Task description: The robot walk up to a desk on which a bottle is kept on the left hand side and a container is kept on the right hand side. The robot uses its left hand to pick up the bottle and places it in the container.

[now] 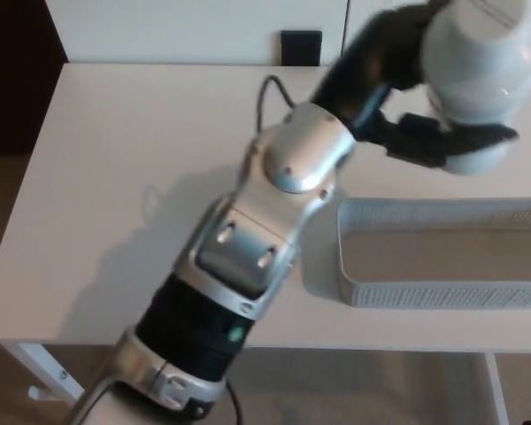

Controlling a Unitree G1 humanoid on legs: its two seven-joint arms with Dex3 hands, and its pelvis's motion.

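My left hand [407,97] is shut on the white bottle [478,75], with black fingers [451,142] wrapped across its front. The bottle hangs high in the air near the picture's top right, above the far edge of the grey mesh container [442,292]. The container lies on the white desk [115,177] at the right and looks empty inside. My silver forearm runs from the bottom left up to the hand and covers the desk's middle. My right hand shows only its black fingertips at the bottom right edge.
A small black block [301,46] sits at the desk's far edge against the white wall. The desk's near edge runs along the bottom, with the floor and a desk leg [44,372] below it.
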